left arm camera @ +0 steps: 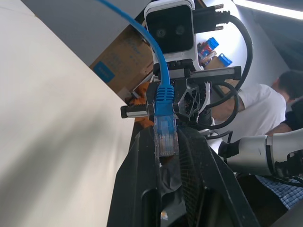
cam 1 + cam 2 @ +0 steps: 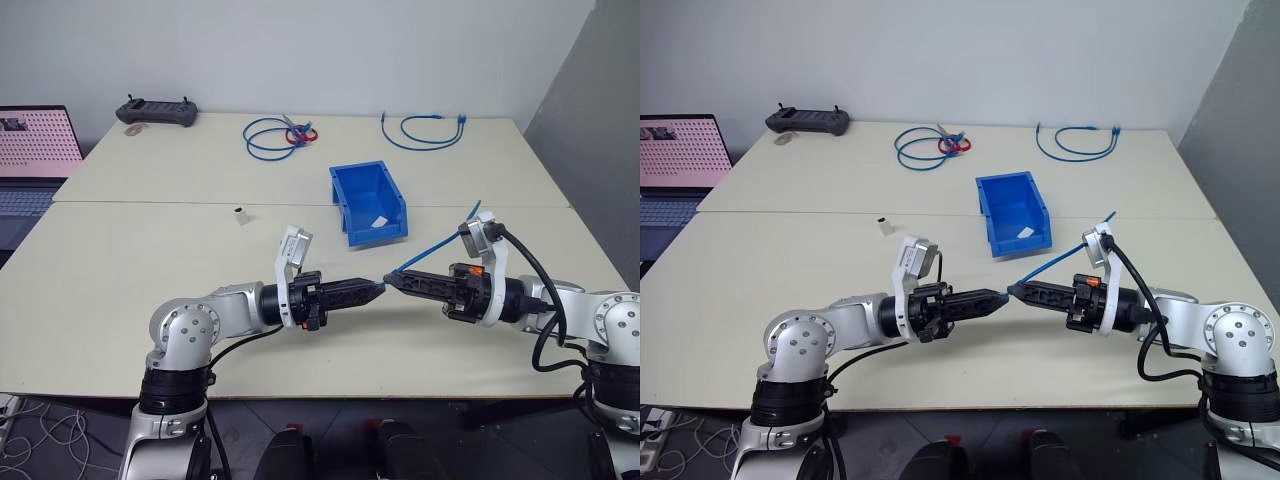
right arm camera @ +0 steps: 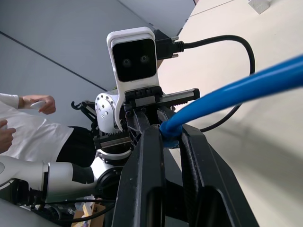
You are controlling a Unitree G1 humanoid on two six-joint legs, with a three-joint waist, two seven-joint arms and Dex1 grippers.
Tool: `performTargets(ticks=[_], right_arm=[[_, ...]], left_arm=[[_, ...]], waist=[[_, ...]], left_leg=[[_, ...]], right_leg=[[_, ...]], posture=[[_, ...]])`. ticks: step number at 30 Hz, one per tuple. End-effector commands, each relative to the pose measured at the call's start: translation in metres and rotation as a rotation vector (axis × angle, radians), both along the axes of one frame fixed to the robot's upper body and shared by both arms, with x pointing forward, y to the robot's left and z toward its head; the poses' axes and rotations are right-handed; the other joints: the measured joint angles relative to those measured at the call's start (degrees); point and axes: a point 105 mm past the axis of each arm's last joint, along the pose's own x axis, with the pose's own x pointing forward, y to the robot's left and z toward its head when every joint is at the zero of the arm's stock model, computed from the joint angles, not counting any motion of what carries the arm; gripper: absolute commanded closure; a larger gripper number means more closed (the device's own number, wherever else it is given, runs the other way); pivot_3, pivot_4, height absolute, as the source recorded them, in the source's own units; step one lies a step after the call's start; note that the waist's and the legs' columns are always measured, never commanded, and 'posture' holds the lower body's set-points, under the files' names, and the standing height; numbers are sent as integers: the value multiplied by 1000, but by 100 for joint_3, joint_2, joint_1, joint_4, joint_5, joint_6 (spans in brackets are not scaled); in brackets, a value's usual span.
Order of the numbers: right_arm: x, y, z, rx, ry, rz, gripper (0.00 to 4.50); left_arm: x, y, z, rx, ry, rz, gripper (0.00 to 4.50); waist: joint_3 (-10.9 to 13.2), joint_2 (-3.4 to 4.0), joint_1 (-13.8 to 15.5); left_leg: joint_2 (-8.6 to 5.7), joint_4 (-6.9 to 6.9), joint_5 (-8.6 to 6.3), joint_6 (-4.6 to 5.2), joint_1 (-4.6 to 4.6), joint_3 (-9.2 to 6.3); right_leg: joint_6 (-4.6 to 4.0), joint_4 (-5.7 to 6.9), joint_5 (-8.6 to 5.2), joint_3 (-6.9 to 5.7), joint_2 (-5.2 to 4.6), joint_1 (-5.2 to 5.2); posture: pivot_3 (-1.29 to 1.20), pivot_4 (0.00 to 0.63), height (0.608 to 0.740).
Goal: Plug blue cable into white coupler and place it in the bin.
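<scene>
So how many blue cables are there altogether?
3. One coiled cable with a red piece lies at the table's far side, a looped one lies far right, and a short cable is held between both grippers. None seems hidden.

Blue cable (image 1: 165, 127): plug end sits between the left gripper (image 1: 169, 142) fingers; plug tip in plain view. Upper run of cable cut off by frame edge in left wrist view. White object in bin (image 2: 378, 221): too small to identify. Small white piece on table (image 2: 240, 216): too small to tell any opening. Person (image 1: 265, 106): cut off by frame edge.
</scene>
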Motion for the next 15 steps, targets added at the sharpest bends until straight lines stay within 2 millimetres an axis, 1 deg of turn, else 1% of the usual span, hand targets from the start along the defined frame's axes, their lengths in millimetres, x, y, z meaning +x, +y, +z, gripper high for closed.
performTargets(ticks=[1, 3, 5, 6, 7, 10, 11, 13, 15], right_arm=[[-7, 4, 8, 26, -22, 41, 4338], [-6, 4, 7, 14, -25, 35, 4338], [-4, 4, 5, -5, -32, 29, 4338], [-3, 4, 4, -11, -35, 23, 4338], [-1, 3, 4, -16, -39, 15, 4338], [4, -1, 3, -31, -51, -9, 4338], [7, -3, 3, -38, -54, -22, 4338], [12, -7, 0, -60, -62, -52, 4338], [17, -10, -1, -66, -69, -70, 4338]], left_arm=[[1, -4, 6, 9, -64, 10, 4243], [-3, -3, 4, 23, -69, -13, 3545], [-8, -2, 0, 66, -108, -36, 3337], [-11, 0, -3, 91, -132, -44, 3043], [-13, 2, -5, 117, -156, -47, 2899], [-14, 10, -12, 185, -217, -26, 2233], [-12, 15, -16, 219, -242, 0, 2086], [-6, 25, -24, 299, -298, 83, 1601], [9, 38, -30, 383, -348, 231, 1191]], waist=[[0, 0, 0], [0, 0, 0], [0, 0, -5], [0, 0, -8], [1, 1, -7], [1, 2, 0], [1, 2, 1], [1, 2, 2], [2, 2, 4]], left_leg=[[0, 0, 0, 0, 0, 0], [0, -1, 0, 0, 0, 0], [0, -2, 0, 0, 0, 1], [3, -3, 0, 0, 0, 1], [4, -4, 0, 0, 1, 2], [4, -7, 0, 0, 0, 5], [4, -7, 0, 0, 0, 4], [4, -7, 0, 0, 0, 4], [5, -9, 0, 0, 0, 5]], right_leg=[[0, 0, 0, 0, 0, 0], [0, -1, 0, 0, 0, 0], [0, -1, 0, 1, 0, 0], [0, -1, 0, 2, 3, -1], [0, -1, 0, 4, 5, -2], [0, -2, 0, 7, 5, -5], [0, -3, 0, 6, 4, -5], [0, -6, 0, 6, 4, -5], [-1, -9, -1, 7, 3, -6]], posture=[[0, 150, 740], [0, 150, 740], [0, 150, 740], [0, 150, 740], [0, 150, 740], [0, 150, 740], [0, 150, 740], [0, 150, 740], [0, 150, 740]])
